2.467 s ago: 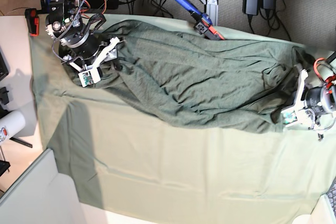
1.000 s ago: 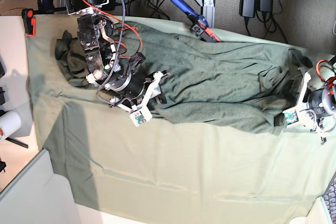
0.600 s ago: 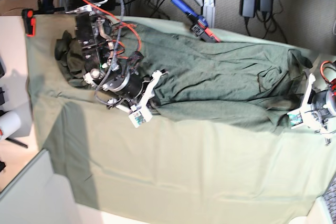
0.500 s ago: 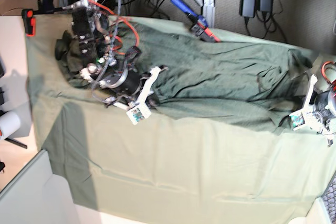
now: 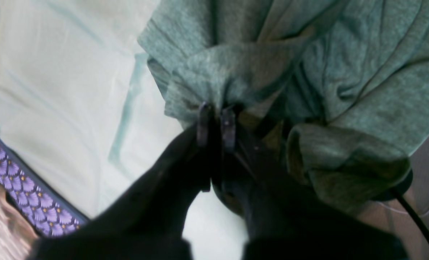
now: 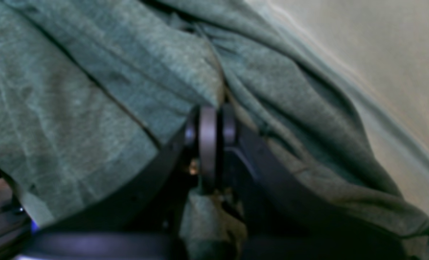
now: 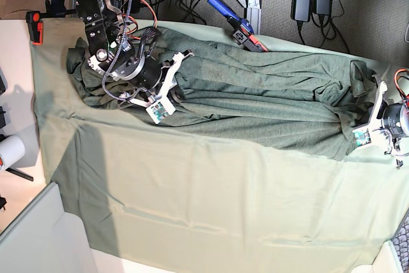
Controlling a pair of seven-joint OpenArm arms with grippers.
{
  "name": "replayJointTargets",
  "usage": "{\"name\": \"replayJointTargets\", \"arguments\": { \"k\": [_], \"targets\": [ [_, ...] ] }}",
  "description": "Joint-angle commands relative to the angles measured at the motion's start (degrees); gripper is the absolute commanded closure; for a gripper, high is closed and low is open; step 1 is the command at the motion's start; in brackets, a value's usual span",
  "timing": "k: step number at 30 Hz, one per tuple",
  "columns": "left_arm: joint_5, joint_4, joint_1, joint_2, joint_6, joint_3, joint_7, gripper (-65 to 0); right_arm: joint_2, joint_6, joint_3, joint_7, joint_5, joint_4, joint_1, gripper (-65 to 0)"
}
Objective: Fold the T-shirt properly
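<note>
The left gripper [image 5: 214, 124] is clamped on a bunched edge of the dark heathered olive-green knit T-shirt [image 7: 268, 103]. The right gripper [image 6: 210, 124] pinches a fold of it, the pale mint-green table cloth [image 7: 211, 202] lying beyond.

The surface [image 7: 13, 62] was covered by a pale mint-green cloth [image 7: 223, 209], which lay wrinkled across nearly all of it. On the cloth's far half, the dark olive T-shirt [image 7: 255, 100] stretched bunched from side to side.
</note>
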Motion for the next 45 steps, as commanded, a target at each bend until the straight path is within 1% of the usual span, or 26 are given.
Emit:
{"name": "replayJointTargets", "arguments": {
  "k": [1, 5, 8, 11, 12, 13, 16, 20, 23, 25, 28, 32, 34, 36, 38, 39, 42, 43, 44, 45],
  "targets": [
    [0.28, 0.63, -0.87, -1.25, -0.22, -0.66, 0.35, -6.4, 0.63, 0.15, 0.70, 0.42, 0.20, 0.96, 0.66, 0.0],
    [0.33, 0.63, -0.15, -1.25, -0.22, -0.66, 0.79, -11.9, 0.61, 0.15, 0.70, 0.02, 0.22, 0.87, 0.63, 0.0],
    [0.35, 0.61, 1.07, -1.22, -0.22, -0.66, 0.79, -13.7, 0.61, 0.15, 0.70, -0.63, 0.20, 0.79, 0.66, 0.0],
    [0.33, 0.61, 1.97, -1.20, -0.17, -0.66, 0.74, -13.7, 0.59, 0.07, 0.70, -0.72, 0.20, 0.79, 0.66, -23.9],
    [0.33, 0.61, 1.99, -1.22, -0.17, -0.66, 0.74, -13.7, 0.59, -0.04, 0.94, -0.52, 0.20, 0.79, 0.66, -28.9],
    [0.33, 0.61, 1.97, -1.22, -0.17, -0.66, 0.76, -13.7, 0.50, -0.07, 1.49, -0.31, 0.22, 0.81, 0.68, -31.4],
    [0.35, 0.61, 1.92, -1.22, -0.17, -0.66, 0.74, -13.7, 0.39, -0.11, 5.09, 0.74, 0.22, 0.81, 0.68, -31.6],
    [0.33, 0.61, 1.92, -1.22, -0.15, -0.66, 0.46, -13.7, 0.46, -1.62, 13.35, 1.18, 0.24, 0.79, 0.83, -31.6],
    [0.33, 0.61, 1.92, -1.22, -0.13, -0.66, -0.17, -13.7, 0.48, -1.77, 19.41, 1.18, 0.31, -0.13, 0.83, -31.6],
    [0.33, 0.61, 1.92, -1.20, -0.13, -0.66, -0.46, -13.7, 0.63, -1.75, 22.01, 1.81, 0.50, -2.38, 0.83, -31.6],
    [0.33, 0.61, 1.90, -1.18, -0.13, -0.66, -1.18, -13.7, 1.42, -1.49, 23.23, 3.69, 2.54, -7.41, 0.83, -31.7],
    [0.33, 0.61, 1.92, -0.98, -0.13, -0.66, -2.12, -13.7, 1.49, 1.77, 23.10, 4.20, 6.58, -12.41, 0.98, -31.7],
    [0.33, 0.61, 1.92, -0.90, -0.13, -0.66, -2.29, -13.7, 1.42, 1.97, 23.04, 4.61, 6.91, -13.75, 0.98, -31.7],
    [0.33, 0.61, 1.90, -0.90, 0.04, -0.66, -2.36, -13.7, 1.42, 1.97, 23.02, 6.21, 6.64, -14.82, 0.98, -31.7],
    [0.39, 0.61, 1.88, -0.92, 2.14, -0.66, -2.47, -14.2, 1.42, 1.99, 22.93, 7.61, 6.67, -15.50, 1.01, -31.7],
    [0.63, 0.61, 1.88, -0.92, 2.71, -0.66, -2.47, -16.7, 1.42, 2.05, 22.75, 7.89, 6.67, -15.69, 1.14, -31.7],
    [0.76, 0.61, 1.88, -0.90, 2.89, -0.66, -2.69, -29.5, 1.42, 2.58, 21.29, 7.82, 6.38, -17.27, 2.56, -31.7],
    [0.76, 0.61, 1.88, -0.87, 2.91, -0.66, -2.75, -32.4, 1.42, 2.60, 20.35, 7.82, 5.97, -18.23, 3.30, -31.7],
    [0.79, 0.61, 1.88, -0.87, 3.30, -0.66, -2.89, -33.2, 1.42, 2.62, 19.26, 7.80, 5.51, -19.21, 4.17, -31.7],
    [0.83, 0.61, 1.84, -0.87, 4.50, -0.66, -2.93, -33.1, 1.44, 2.62, 18.01, 7.67, 4.85, -20.11, 4.92, -31.7]
  ]
}}
